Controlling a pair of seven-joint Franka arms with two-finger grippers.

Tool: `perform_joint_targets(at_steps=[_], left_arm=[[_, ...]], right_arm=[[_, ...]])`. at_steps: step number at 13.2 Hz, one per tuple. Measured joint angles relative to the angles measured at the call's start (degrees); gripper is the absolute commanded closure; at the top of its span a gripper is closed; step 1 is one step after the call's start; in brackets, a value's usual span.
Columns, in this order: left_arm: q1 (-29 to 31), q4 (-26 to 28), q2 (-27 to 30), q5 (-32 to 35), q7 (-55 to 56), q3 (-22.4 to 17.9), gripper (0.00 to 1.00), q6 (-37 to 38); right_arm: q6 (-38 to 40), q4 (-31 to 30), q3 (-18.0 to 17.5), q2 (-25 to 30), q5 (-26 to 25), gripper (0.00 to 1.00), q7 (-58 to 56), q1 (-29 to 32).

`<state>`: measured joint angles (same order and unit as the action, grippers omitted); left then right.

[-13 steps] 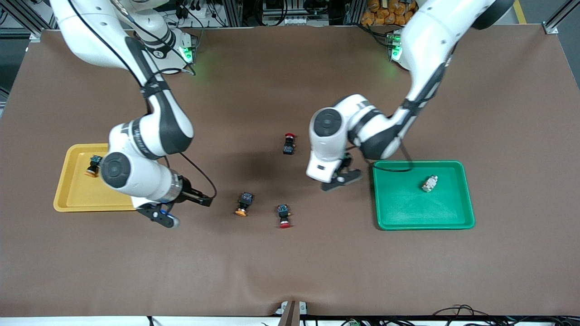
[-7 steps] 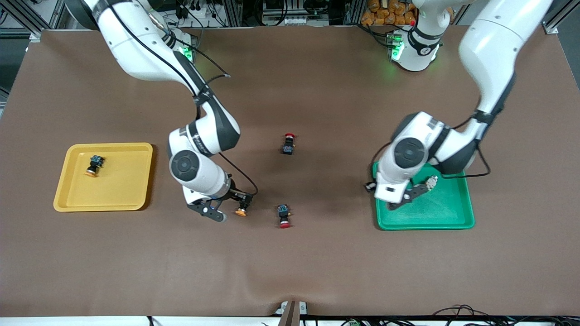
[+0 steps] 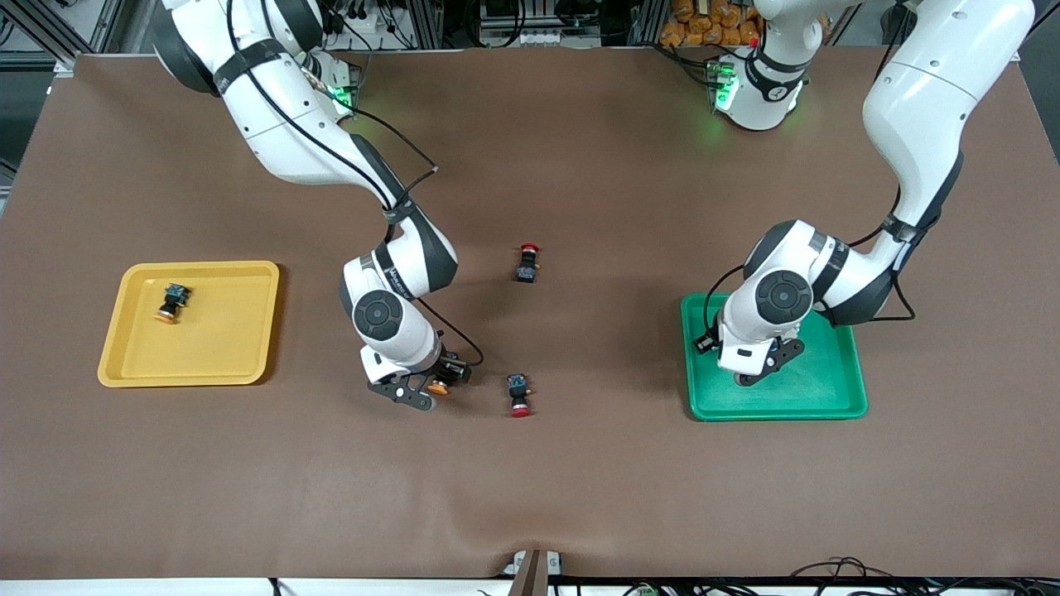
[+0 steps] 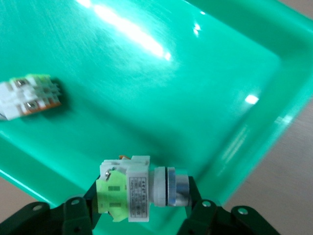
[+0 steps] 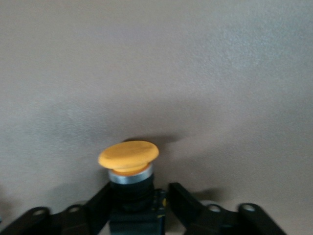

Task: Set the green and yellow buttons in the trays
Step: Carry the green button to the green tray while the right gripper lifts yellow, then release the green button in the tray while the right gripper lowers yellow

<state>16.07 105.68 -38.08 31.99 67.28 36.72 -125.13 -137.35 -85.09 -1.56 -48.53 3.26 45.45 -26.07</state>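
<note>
My left gripper (image 3: 758, 368) is shut on a whitish green button (image 4: 132, 188), held end to end low over the green tray (image 3: 820, 389) near its rim. In the left wrist view (image 4: 142, 196) a second green button (image 4: 29, 95) lies in the tray (image 4: 195, 98); the arm hides it in the front view. My right gripper (image 3: 431, 387) is down at the table, open, its fingers on either side of a black-bodied yellow button (image 3: 440, 386), also in the right wrist view (image 5: 128, 154). Another yellow button (image 3: 171, 302) lies in the yellow tray (image 3: 215, 331).
Two red-capped black switches lie on the brown table: one (image 3: 519, 393) beside my right gripper toward the left arm's end, one (image 3: 527, 262) farther from the front camera at mid-table.
My left arm carried the green button from mid-table to over the green tray. My right arm swung from the yellow tray to the yellow button on the table and lowered around it.
</note>
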Motion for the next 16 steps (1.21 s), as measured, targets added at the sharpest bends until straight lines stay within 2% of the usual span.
perform_joint_targets(at_steps=[1, 2, 6, 9, 13, 15, 16], left_arm=[[0.7, 0.5, 0.0, 1.1, 0.0, 0.0, 0.27, -0.3], [1.3, 0.7, 0.0, 1.7, 0.0, 0.0, 0.00, -0.5], [1.9, 0.7, 0.9, 1.9, 0.0, 0.8, 0.00, -0.6], [2.5, 0.7, 2.8, 1.9, -0.3, 1.7, 0.00, -0.5], [8.1, 0.3, 5.4, 1.9, -4.0, 6.7, 0.00, 2.3], [11.8, -1.2, 6.0, 1.9, -8.0, 10.1, 0.00, 5.9], [13.6, -2.7, 6.2, 1.9, -10.4, 11.9, 0.00, 8.7]], right_arm=[[0.9, 0.5, 0.2, 0.0, 0.0, 1.00, 0.1, 0.0], [3.6, 1.8, 0.5, 0.0, 0.0, 1.00, 0.1, 0.2], [23.8, 12.8, 1.2, 0.5, 0.0, 1.00, -0.3, 3.9], [32.7, 15.5, 1.2, 2.8, 0.0, 1.00, -10.6, 10.2], [40.5, 14.7, 1.2, 7.4, 0.0, 1.00, -22.4, 18.5], [39.0, 9.9, 1.3, 9.7, 0.0, 1.00, -29.5, 22.9], [35.5, 5.4, 1.3, 11.0, 0.0, 1.00, -32.8, 25.3]])
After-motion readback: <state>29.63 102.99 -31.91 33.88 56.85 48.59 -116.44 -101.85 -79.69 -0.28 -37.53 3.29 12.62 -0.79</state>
